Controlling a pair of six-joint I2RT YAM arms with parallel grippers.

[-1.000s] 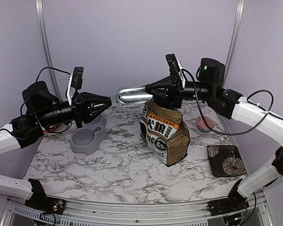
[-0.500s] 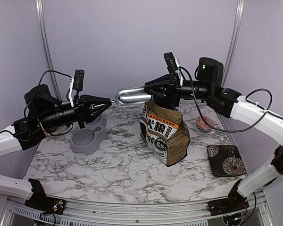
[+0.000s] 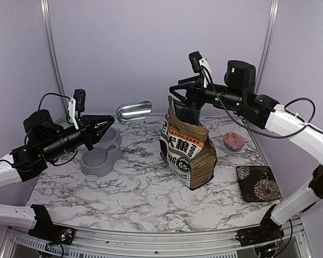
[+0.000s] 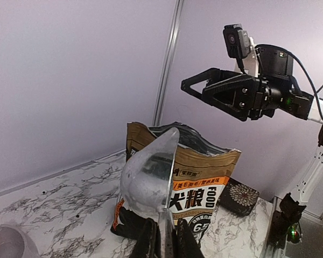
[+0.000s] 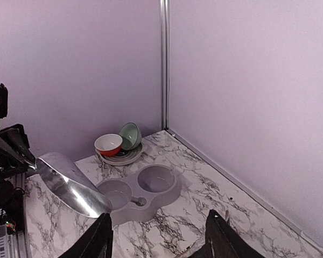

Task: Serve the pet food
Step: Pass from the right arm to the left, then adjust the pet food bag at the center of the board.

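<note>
Gripping scoop (image 3: 133, 111), left fingers (image 4: 148, 243) left of bag (image 3: 188, 156); kibble unseen.

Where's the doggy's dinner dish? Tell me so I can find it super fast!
Find the big brown-and-white food bag standing in the middle of the marble table. Look to its left, toward the back corner, for the dish lying flat. It is plain grey with two round hollows joined in one piece, unlike the separate little orange bowl and green bowl behind it.
</note>
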